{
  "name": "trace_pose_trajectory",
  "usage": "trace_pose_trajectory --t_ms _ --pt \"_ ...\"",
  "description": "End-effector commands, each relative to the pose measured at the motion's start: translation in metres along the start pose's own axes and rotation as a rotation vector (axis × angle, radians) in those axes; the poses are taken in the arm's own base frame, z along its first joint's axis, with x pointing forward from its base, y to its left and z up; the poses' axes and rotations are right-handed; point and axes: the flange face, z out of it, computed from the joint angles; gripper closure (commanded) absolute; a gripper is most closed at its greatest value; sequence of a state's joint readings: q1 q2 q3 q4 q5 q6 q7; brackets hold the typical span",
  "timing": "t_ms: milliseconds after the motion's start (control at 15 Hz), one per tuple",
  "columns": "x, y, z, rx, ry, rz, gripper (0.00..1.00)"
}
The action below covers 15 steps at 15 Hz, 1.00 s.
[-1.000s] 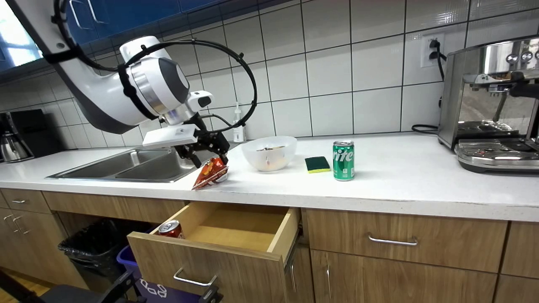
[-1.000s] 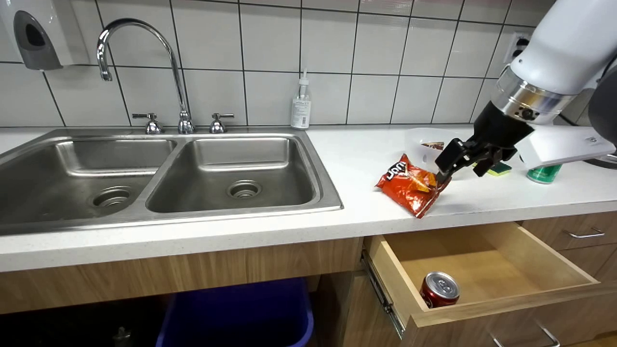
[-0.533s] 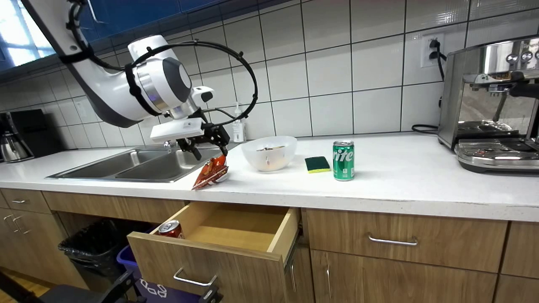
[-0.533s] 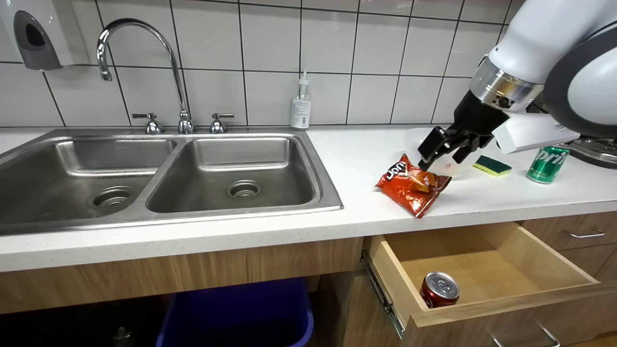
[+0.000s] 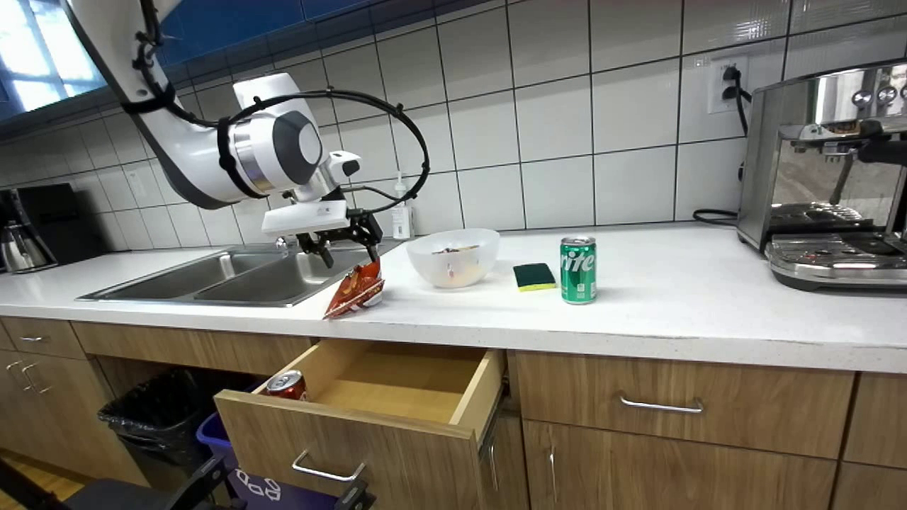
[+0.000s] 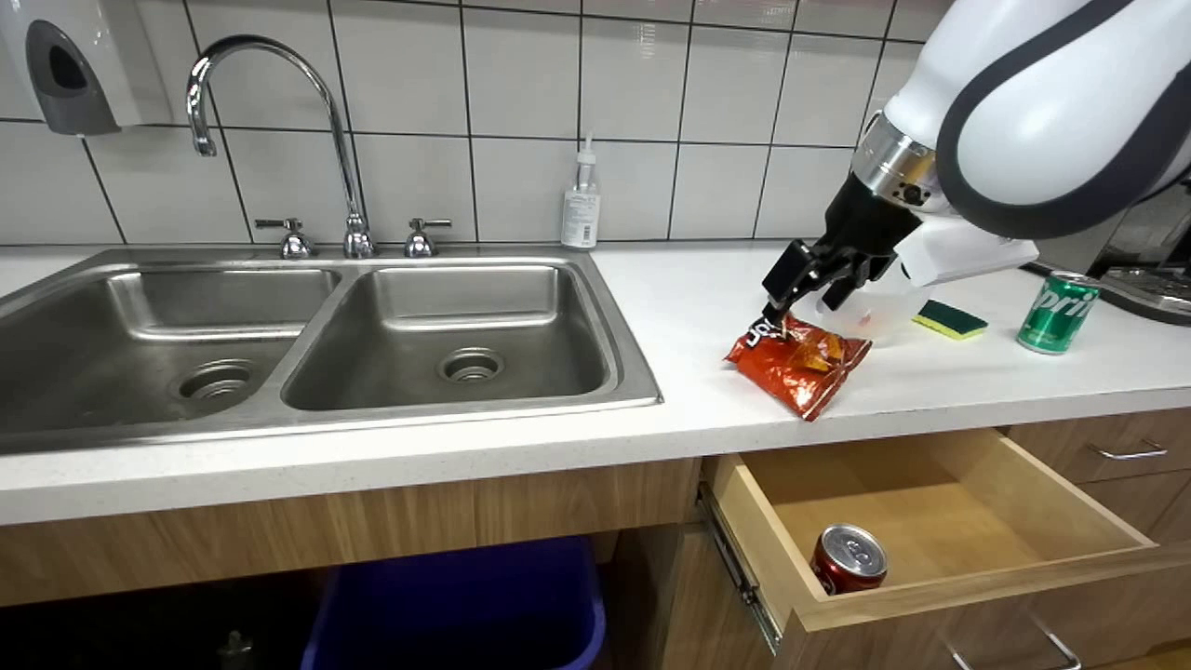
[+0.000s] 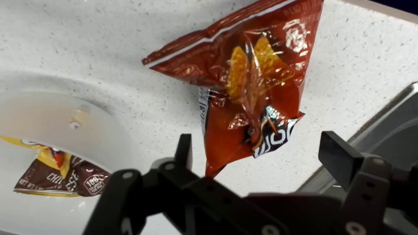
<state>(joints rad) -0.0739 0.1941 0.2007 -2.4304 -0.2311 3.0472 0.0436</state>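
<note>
While the gripper (image 7: pixel 258 148) hovers close, jaws wide apart, the red chip bag (image 7: pixel 261 76) sits on the white counter (image 6: pixel 684 312), right between the steel sink (image 6: pixel 626 363) and the frosted bowl (image 5: pixel 443 270), above the open drawer (image 5: pixel 397 448)!

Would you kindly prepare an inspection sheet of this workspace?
Surface: white speckled countertop; open wooden drawer below.
Job's things: shiny red chip bag on the countertop.
Clutter: translucent plastic bowl holding brown snack packet; green and yellow sponge; upright green metal can; red metal can in the drawer.
Hand: black, two-fingered, open at the bag; contact unclear.
Cables: thick black looped cable; thin black cord.
Surroundings: steel double sink; boxy silver espresso machine.
</note>
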Motion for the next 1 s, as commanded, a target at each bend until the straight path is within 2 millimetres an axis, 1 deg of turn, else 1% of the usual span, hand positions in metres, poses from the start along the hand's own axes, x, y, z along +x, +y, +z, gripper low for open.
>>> trace_pose_trajectory --t_ms 0,267,600,933 --pt "0.021 0.011 0.009 0.020 -0.021 -0.060 0.00" --pt "0.027 0.021 0.015 0.041 -0.057 -0.121 0.00" --pt "0.025 0.035 0.012 0.060 -0.102 -0.182 0.00" --pt "0.022 0.041 0.011 0.089 -0.154 -0.213 0.00"
